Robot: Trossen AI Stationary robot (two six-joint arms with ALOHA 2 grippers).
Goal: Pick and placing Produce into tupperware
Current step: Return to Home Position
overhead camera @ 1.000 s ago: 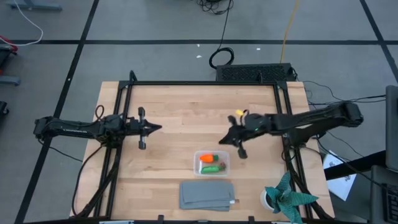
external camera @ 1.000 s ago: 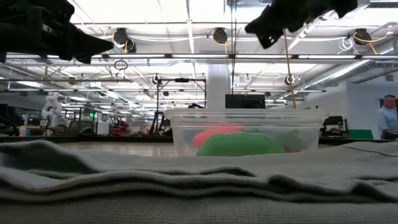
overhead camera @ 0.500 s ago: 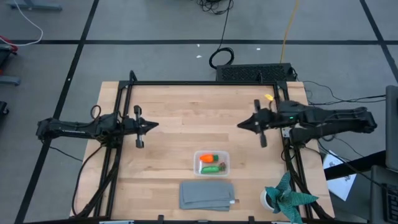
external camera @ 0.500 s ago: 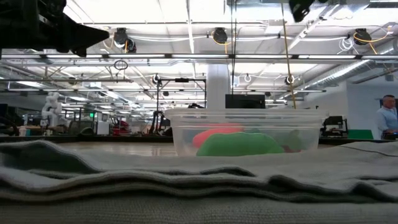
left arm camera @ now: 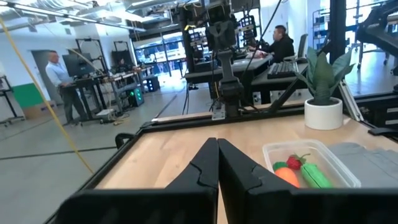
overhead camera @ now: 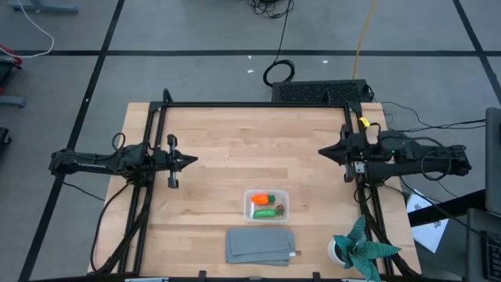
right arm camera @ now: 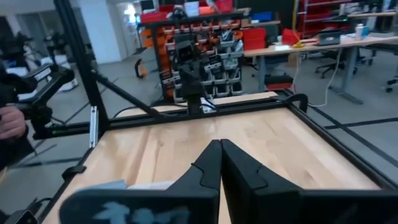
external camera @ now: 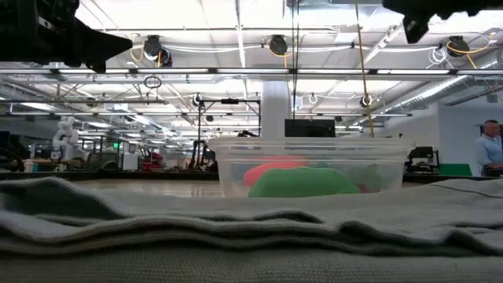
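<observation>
The tupperware (overhead camera: 266, 205), at 6 o'clock on the table (overhead camera: 235, 133), holds the carrot (overhead camera: 261, 199), green pod (overhead camera: 264, 211) and reddish piece (left arm camera: 293, 162). The left gripper (overhead camera: 194, 159) at its 10 o'clock and the right gripper (overhead camera: 322, 151) at its 2 o'clock are both pressed together and empty. Homing well probably means pulling back level, high above the container.

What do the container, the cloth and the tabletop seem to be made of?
The container looks like clear, glossy plastic: the green pod shows through its wall. The cloth looks like matte grey fabric, lying in soft folds. The tabletop looks like smooth, light wood, probably joined strips, judging by its plank lines.
</observation>
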